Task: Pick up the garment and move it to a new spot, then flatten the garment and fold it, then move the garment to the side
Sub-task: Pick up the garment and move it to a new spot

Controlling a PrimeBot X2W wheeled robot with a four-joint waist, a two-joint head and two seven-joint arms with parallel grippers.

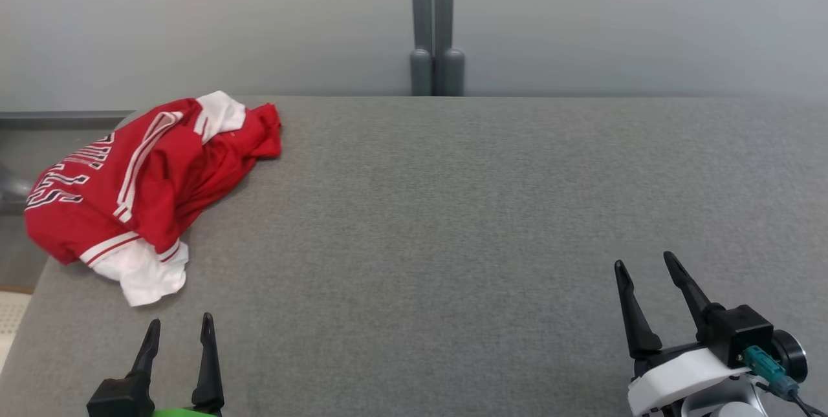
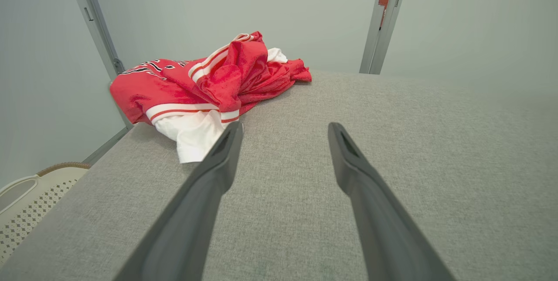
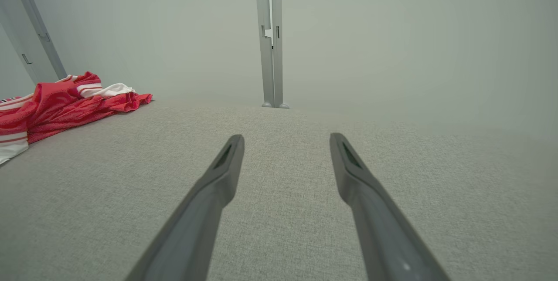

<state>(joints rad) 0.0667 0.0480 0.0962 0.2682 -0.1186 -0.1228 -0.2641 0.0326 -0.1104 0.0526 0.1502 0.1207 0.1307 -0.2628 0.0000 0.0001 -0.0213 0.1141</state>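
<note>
Step 1, pickup not begun. Crumpled red-and-white jersey garment (image 1: 142, 178) heaped at far-left corner of grey fabric-topped bench (image 1: 453, 210). Nearby, left hand (image 1: 180, 319) wide, empty; right hand (image 1: 645, 259) wide, empty, well apart. Next, prob.: left reaches fwd, pinches white hem.

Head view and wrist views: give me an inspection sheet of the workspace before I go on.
Surface: grey fabric table top.
Job's things: red and white garment, crumpled in a heap at the far left edge, untouched.
Clutter: nothing seen.
Grippers: left gripper open, holding nothing, just short of the garment; right gripper open, holding nothing, over bare fabric.
Cables: teal plug with dark cable on the right wrist.
Surroundings: grey wall, upright post; pale perforated basket beside the table's left.
</note>
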